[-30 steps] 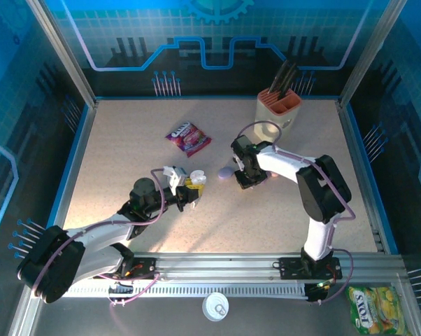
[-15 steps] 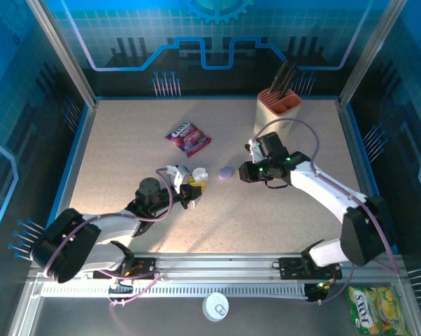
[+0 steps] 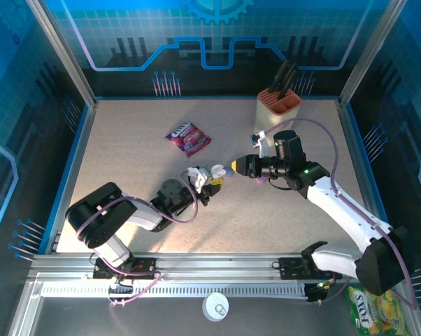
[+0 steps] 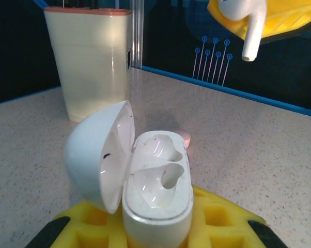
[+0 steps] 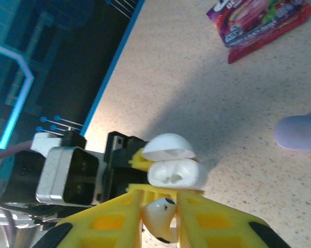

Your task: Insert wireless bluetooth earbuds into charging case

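A white charging case [image 4: 156, 191] stands upright with its lid [image 4: 96, 152] flipped open to the left. Both wells are empty. My left gripper [image 4: 158, 225] is shut on the case's base with its yellow fingers; from above it is the left gripper [image 3: 209, 183] near the table's middle. A white earbud [image 5: 159, 219] is pinched between the yellow fingers of my right gripper [image 5: 159, 217], which is shut on it. That earbud [image 4: 243, 20] hangs stem down, above and to the right of the case. The right gripper [image 3: 236, 166] sits just right of the case [image 3: 215, 173].
A beige knife block [image 3: 279, 106] stands at the back right. A purple candy packet [image 3: 188, 136] lies at back centre. A lilac oval case [image 5: 300, 132] rests on the table beyond the white case. A small pink piece [image 4: 184, 137] lies behind the case.
My left gripper has carried the open case to the right. The right gripper has lifted off the table and swung left with the earbud, ending close beside the case.
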Action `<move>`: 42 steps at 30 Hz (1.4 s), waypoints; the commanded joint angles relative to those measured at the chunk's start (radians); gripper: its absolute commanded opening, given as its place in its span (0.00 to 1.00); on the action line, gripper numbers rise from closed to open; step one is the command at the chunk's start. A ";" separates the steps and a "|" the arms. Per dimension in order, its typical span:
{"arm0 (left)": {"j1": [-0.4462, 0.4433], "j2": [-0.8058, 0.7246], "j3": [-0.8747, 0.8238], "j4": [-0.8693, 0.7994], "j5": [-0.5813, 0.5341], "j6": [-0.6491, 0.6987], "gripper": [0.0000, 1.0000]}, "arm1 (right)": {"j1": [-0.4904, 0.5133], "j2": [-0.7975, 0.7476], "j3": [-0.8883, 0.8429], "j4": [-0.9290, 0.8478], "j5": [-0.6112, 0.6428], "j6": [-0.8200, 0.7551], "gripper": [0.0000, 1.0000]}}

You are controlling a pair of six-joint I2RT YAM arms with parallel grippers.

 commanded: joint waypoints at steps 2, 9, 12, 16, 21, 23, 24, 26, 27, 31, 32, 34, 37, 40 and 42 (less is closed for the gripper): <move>-0.031 0.028 0.054 0.093 -0.031 0.041 0.14 | -0.007 -0.010 -0.023 0.083 -0.056 0.058 0.21; -0.058 0.046 0.078 0.093 -0.039 0.046 0.14 | -0.001 -0.001 -0.085 0.204 -0.041 0.104 0.18; -0.062 0.044 0.077 0.093 -0.041 0.039 0.14 | 0.001 0.011 -0.095 0.232 -0.047 0.118 0.18; -0.065 0.044 0.078 0.093 -0.039 0.036 0.14 | 0.002 0.028 -0.098 0.248 -0.059 0.122 0.18; -0.066 0.050 0.084 0.093 -0.038 0.032 0.15 | 0.003 0.040 -0.103 0.272 -0.075 0.130 0.18; -0.068 0.053 0.085 0.093 -0.038 0.028 0.15 | 0.005 0.040 -0.103 0.277 -0.077 0.130 0.18; -0.068 0.053 0.086 0.094 -0.039 0.025 0.15 | 0.005 0.042 -0.102 0.275 -0.075 0.127 0.18; -0.068 0.052 0.088 0.093 -0.041 0.021 0.15 | 0.005 0.048 -0.102 0.269 -0.074 0.123 0.18; -0.068 0.050 0.089 0.093 -0.042 0.018 0.15 | 0.005 0.052 -0.104 0.270 -0.073 0.121 0.18; -0.069 0.043 0.090 0.094 -0.053 0.004 0.15 | 0.008 0.063 -0.115 0.275 -0.079 0.118 0.18; -0.068 0.043 0.091 0.093 -0.057 0.001 0.15 | 0.008 0.065 -0.118 0.277 -0.080 0.117 0.18; -0.068 0.041 0.094 0.094 -0.065 -0.009 0.15 | 0.008 0.065 -0.123 0.275 -0.079 0.115 0.18; -0.068 0.041 0.102 0.087 -0.072 -0.024 0.15 | 0.010 0.064 -0.129 0.275 -0.083 0.112 0.18; -0.069 0.041 0.110 0.081 -0.076 -0.033 0.15 | 0.011 0.067 -0.132 0.266 -0.080 0.101 0.18; -0.069 0.040 0.115 0.080 -0.077 -0.036 0.15 | 0.011 0.071 -0.132 0.260 -0.075 0.098 0.19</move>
